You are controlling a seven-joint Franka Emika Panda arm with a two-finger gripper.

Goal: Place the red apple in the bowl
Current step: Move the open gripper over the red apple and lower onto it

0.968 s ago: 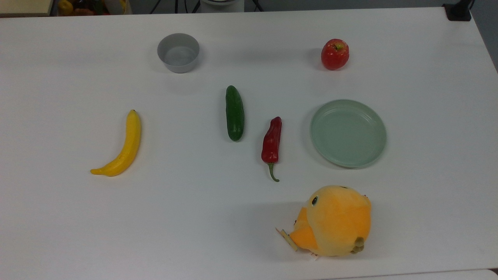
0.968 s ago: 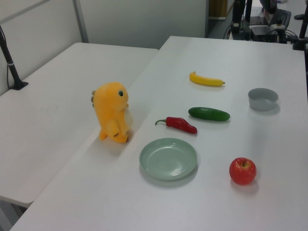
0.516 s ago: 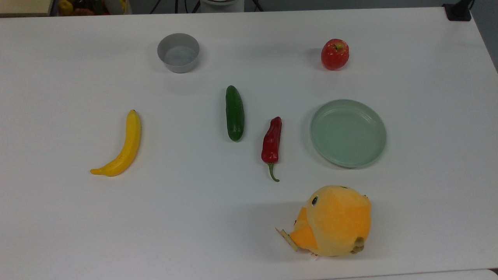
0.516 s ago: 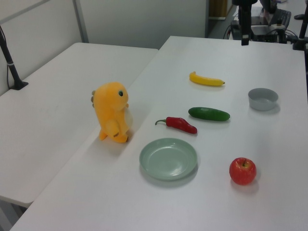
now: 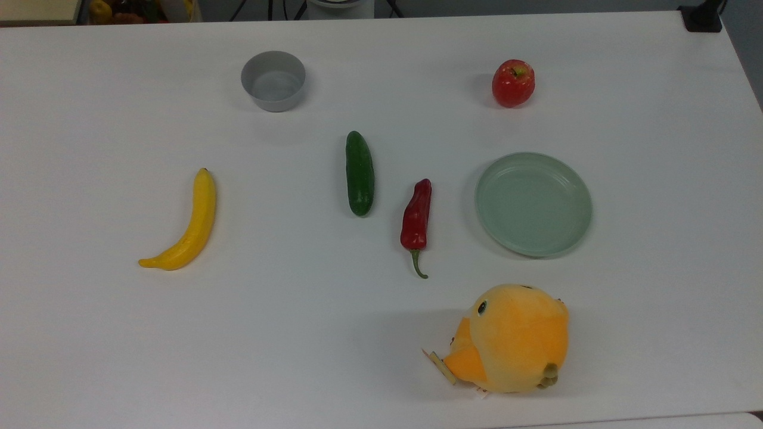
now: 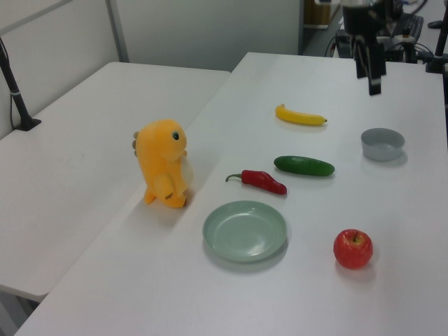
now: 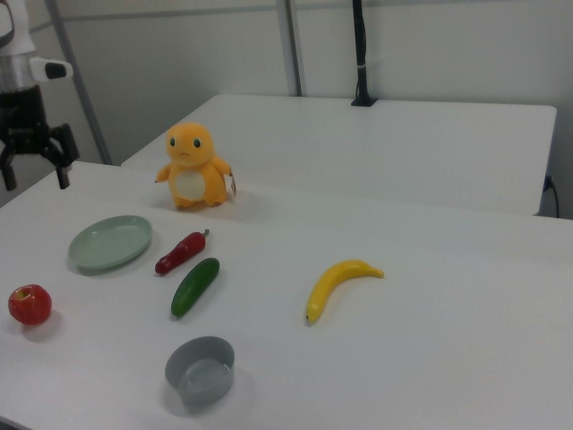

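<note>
Since half a second ago, the arm has come lower and further into the left view, and the tool [image 6: 369,70] now hangs high in the air on the apple's side of the bowl [image 6: 382,143]. Nothing on the desk [image 5: 89,333] has moved in the top view. In the right view the tool [image 7: 34,166] is at the far left, high above the desk, and its two fingers [image 7: 63,176] stand wide apart with nothing between them.

From left to right in the top view: the banana [image 5: 186,225] lies alone on the left side. The bowl [image 5: 273,80] stands near the far edge, and it is empty. The cucumber [image 5: 360,173] and the chili pepper [image 5: 416,217] lie near the middle, close to each other but not touching. The plate [image 5: 533,204] is to the right of them, with nothing on it. The red apple [image 5: 512,83] stands beyond the plate, upright with its stem up, well apart from the bowl. The soft toy [image 5: 509,338] sits near the front edge.

I judge that the task is only starting: the arm is on its way in, and the apple is not yet touched. The tool must next travel to the apple, which in the left view [image 6: 353,248] is in the foreground, far below where the tool hangs. The bowl looks only about one and a half times as wide as the apple, so the release will need good centring.
</note>
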